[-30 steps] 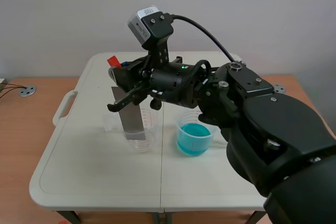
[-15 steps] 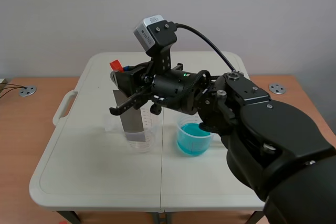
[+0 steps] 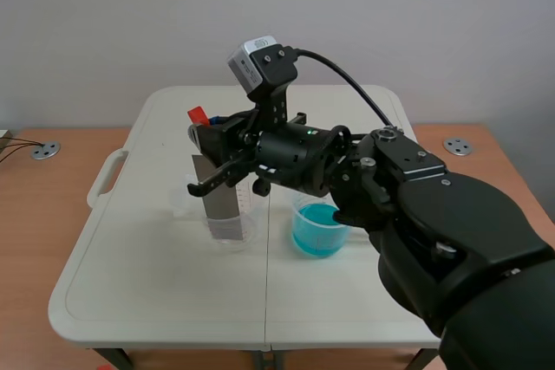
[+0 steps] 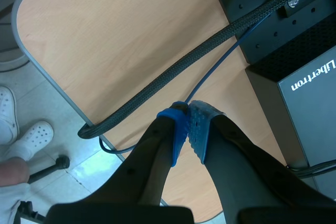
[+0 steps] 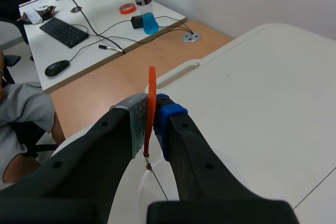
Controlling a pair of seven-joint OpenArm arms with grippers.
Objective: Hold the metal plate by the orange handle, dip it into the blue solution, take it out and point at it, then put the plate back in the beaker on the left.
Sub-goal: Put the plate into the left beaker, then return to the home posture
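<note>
My right gripper [image 3: 206, 139] reaches across from the right and is shut on the orange handle [image 3: 198, 114] of the metal plate [image 3: 221, 201]. The grey plate hangs upright with its lower end inside the clear left beaker [image 3: 232, 224]. The beaker of blue solution [image 3: 319, 228] stands just to the right, under my right arm. In the right wrist view the orange handle [image 5: 151, 103] is pinched between the pads of the right gripper [image 5: 152, 113], and the plate [image 5: 157, 182] shows edge-on below. My left gripper [image 4: 188, 124] is shut on nothing above a wooden desk.
Both beakers stand on a white folding table [image 3: 130, 283] flanked by wooden desks. A black cable [image 4: 173, 77] and a black box [image 4: 310, 82] lie under the left gripper. A far desk holds a keyboard [image 5: 63, 31], a mouse and a bottle [image 5: 144, 4]; a person sits nearby.
My right gripper has shifted a little to the right with the plate, whose lower end stays in the left beaker.
</note>
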